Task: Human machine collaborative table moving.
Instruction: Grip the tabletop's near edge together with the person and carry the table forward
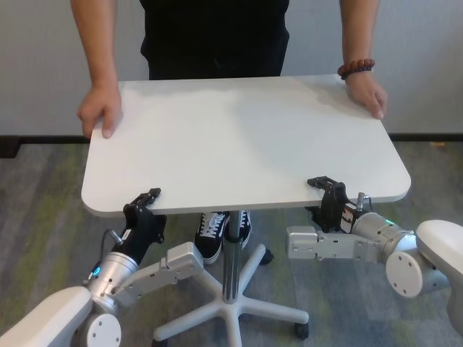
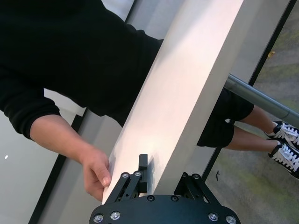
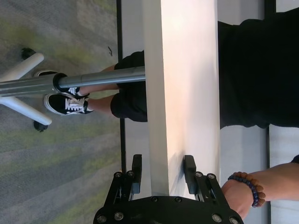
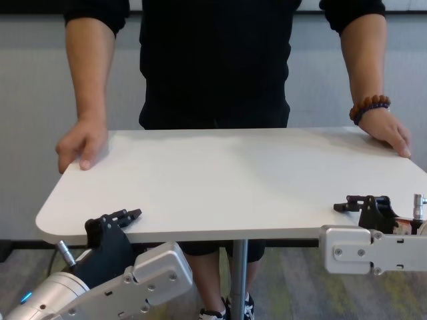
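The white bench (image 1: 246, 144) stood between the robot and the human (image 4: 213, 60), its top level on a slim grey pole (image 1: 231, 253) that rose from a white five-star base (image 1: 239, 307) on the carpet. The human stood at the far long edge, in a black shirt, with one hand (image 1: 101, 110) gripping the far corner on the robot's left and the other hand (image 1: 367, 94), a brown bead bracelet (image 1: 356, 69) on its wrist, on the far corner on the robot's right.

The left gripper (image 1: 145, 202) was clamped on the near edge of the bench, toward its left corner, with black fingers (image 4: 120, 217) lying over the top surface and the rest beneath. The right gripper (image 1: 325, 189) was open around the same near edge, toward the right corner; the wrist view showed the edge between its open fingers, with a gap to the pads. How tightly the left one pressed could not be judged. Black-and-white sneakers (image 1: 213, 235) showed beneath the bench beside the pole.
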`<state>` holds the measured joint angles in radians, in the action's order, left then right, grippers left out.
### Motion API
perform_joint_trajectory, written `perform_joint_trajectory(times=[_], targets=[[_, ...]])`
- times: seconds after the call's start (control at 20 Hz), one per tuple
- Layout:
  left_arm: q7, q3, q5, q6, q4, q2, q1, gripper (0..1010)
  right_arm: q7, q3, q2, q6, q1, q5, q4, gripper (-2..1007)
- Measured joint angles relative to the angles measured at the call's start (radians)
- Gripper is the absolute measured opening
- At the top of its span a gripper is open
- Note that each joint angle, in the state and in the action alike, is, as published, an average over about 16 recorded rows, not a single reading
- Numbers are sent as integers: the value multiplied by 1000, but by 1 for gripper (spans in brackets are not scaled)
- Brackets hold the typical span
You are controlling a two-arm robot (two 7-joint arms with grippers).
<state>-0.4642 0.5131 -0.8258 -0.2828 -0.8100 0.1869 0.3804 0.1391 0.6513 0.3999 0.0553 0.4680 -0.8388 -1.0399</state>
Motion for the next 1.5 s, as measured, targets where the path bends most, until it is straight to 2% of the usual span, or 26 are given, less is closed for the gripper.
perform_joint_trajectory(times=[0.65, 1.5], targets=[[-4, -15, 16, -8, -8, -8, -5, 292, 7, -6, 1, -15, -5, 11, -6, 528], [-4, -11, 12, -7, -6, -5, -3, 292, 8, -4, 2, -16, -5, 7, -5, 528]])
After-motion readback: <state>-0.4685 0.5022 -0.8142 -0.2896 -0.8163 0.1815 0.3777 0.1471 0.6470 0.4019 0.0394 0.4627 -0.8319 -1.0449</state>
